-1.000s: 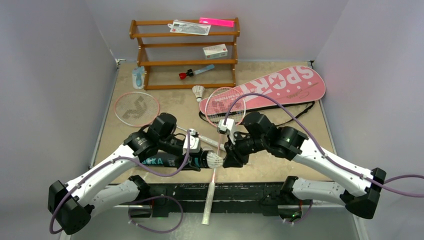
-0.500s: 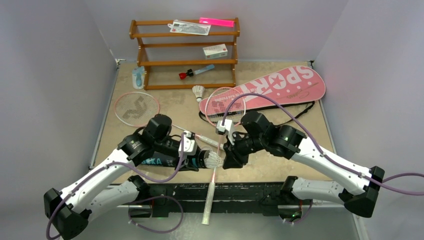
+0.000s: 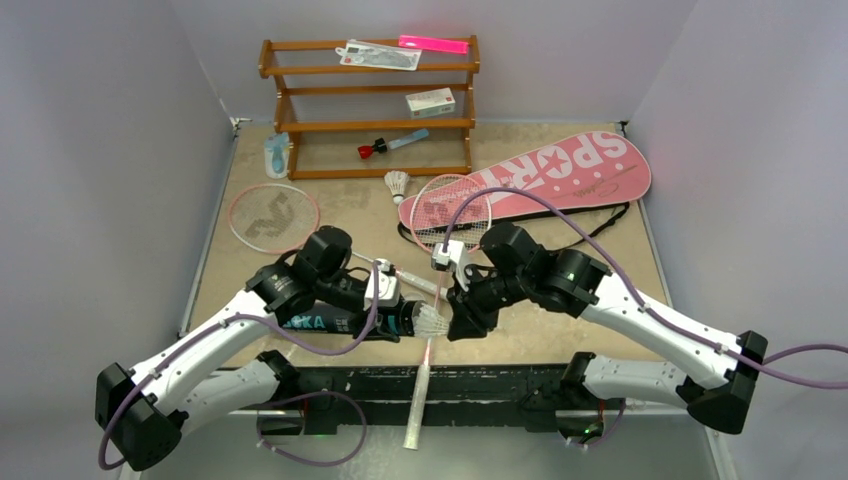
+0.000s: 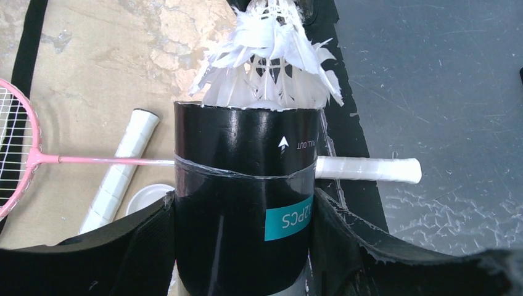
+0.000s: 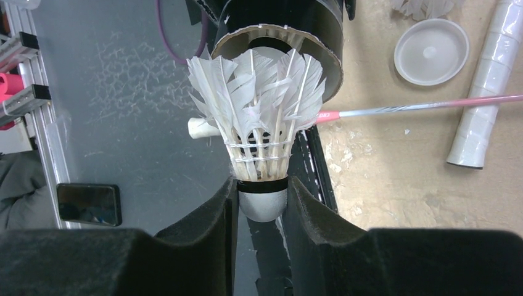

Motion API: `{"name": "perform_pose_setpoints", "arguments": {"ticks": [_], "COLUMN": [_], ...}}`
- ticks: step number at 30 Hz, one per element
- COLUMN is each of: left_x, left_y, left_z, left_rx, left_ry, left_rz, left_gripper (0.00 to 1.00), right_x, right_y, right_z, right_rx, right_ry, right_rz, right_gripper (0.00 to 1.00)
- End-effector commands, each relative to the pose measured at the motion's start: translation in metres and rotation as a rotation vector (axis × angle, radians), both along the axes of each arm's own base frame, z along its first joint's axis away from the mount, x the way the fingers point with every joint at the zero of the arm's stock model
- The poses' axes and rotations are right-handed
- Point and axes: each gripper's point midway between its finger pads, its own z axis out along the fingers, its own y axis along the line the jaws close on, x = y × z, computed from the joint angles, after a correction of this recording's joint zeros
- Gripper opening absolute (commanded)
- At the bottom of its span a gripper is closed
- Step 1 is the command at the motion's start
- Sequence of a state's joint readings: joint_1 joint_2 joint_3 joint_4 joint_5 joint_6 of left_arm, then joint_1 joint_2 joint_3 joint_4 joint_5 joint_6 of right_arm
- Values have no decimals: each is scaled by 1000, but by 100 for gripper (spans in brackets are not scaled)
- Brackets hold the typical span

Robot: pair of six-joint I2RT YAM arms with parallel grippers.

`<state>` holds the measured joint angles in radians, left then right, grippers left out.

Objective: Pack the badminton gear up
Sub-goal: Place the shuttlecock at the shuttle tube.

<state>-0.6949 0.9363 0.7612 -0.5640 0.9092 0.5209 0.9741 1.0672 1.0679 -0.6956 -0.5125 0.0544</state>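
Left gripper [image 4: 245, 237]: clamped around tube [image 4: 240, 154] — held level, mouth facing the right arm.
Right gripper [image 5: 262, 206]: pinches shuttlecock [image 5: 259, 126] by its cork — feathers at the tube mouth, skirt free to enter.
Stage: probably insertion.

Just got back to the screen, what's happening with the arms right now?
The left gripper clamps the long black tube. The right gripper pinches a white feather shuttlecock by its cork, feathers at the tube's mouth, not fully in. A second shuttlecock lies near the pink SPORT bag, unpacked.
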Motion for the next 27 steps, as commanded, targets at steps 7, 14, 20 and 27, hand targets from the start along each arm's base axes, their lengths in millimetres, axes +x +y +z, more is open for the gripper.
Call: {"name": "perform_pose_setpoints", "arguments": {"ticks": [7,14,20,27], "left_x": [8,3,-2,-4], "left_y": [-4,-2,-3,-2], "left_z": [11,13,14,14], "left_rx": [-24,-41,-47,-48], "left_ry": [-71,-90,-92,-93], "left_rz": [-18,-48,-72,-78], "left_gripper": [40,40,40,40], "right_x": [-4,1,-1,-4], "right_y": [3,-1,1,3], "right_z": [5,7,8,7], "right_rx": [-38,-60,-61,-68], "right_ry": [63,57,78,102], "right_rz": [3,-53,-39,-23], "right_gripper": [0,0,0,0]}}
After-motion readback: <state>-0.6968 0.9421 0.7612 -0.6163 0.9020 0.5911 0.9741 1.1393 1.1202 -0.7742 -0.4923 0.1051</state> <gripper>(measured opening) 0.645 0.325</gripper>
